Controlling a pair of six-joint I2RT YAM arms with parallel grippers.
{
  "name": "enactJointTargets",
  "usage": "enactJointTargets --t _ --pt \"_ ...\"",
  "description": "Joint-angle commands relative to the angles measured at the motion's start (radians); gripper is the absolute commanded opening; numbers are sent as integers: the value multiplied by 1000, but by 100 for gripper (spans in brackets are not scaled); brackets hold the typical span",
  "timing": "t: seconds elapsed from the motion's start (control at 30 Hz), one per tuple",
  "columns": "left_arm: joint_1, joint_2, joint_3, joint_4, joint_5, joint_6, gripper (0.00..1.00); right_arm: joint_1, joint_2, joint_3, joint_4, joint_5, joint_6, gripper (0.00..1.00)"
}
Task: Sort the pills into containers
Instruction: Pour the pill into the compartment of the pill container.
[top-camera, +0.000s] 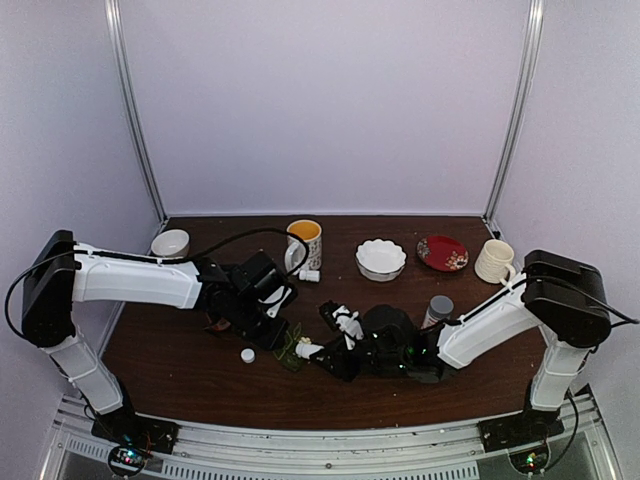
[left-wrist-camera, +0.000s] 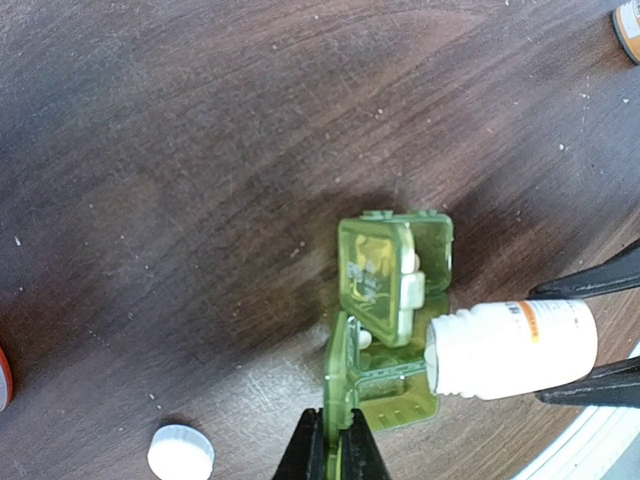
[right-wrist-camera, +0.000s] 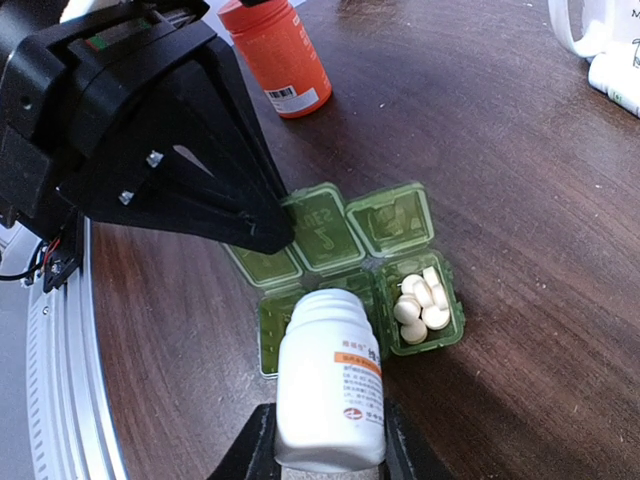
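Looking down from the top camera, I found the pill box (top-camera: 290, 352) toward 6 o'clock on the table (top-camera: 200, 385), close to the front edge and between the two arms.

From the right wrist, its long axis ran roughly from 8 o'clock to 2 o'clock. The three lids I could see stood open, folded back toward 12 o'clock. The compartment at the 3 o'clock end held a small heap of pale pills (right-wrist-camera: 420, 300).

The left gripper (left-wrist-camera: 333, 440) was pinched nearly closed on a thin green wall of the pill box (left-wrist-camera: 390, 300), coming in from 6 o'clock in its own camera.

The right gripper (right-wrist-camera: 325, 440) clasped a white bottle (right-wrist-camera: 330, 390) between its fingers, cap off. The bottle's long axis lay from 6 to 12 o'clock in that view, with its mouth over the box's near compartments. In the left wrist view the same bottle (left-wrist-camera: 510, 350) lay on its side, mouth toward 9 o'clock at the box's edge.

An orange bottle (right-wrist-camera: 275, 55) stood at 9 o'clock from the box. A white cap (left-wrist-camera: 180, 452) lay apart on the wood, at 8 o'clock from it.
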Motion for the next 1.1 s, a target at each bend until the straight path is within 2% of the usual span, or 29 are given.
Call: enactJointTargets --t 0.0,0.1,0.2,0.3,0.43,0.53,0.6,0.7,0.8,0.9,1.07 --pt "-5 10 11 39 8 15 2 -3 -4 28 -32 20 -19 0" --pt "-6 12 14 38 7 17 2 -4 -9 -1 26 9 -12 0" --pt "-6 12 15 35 6 18 2 -4 0 33 -58 28 -22 0" --pt "-5 12 15 34 6 20 2 -4 -18 -18 54 6 -7 0" --pt "-6 12 18 33 4 21 2 -4 -11 18 -32 11 -33 0" --pt "-6 14 20 30 6 22 2 -4 -21 -30 67 24 -15 0" --pt "-6 13 19 29 7 22 2 -4 -13 16 -34 22 -29 0" --pt "-8 14 17 29 7 21 2 -4 -27 -22 48 8 -16 0" --pt "-9 12 14 30 6 21 2 -3 -25 11 -27 17 -28 0" --pt "-9 12 15 29 5 20 2 -4 -32 -17 34 12 -18 0" --pt "-9 12 14 29 5 18 2 -3 -26 -16 37 8 -16 0"
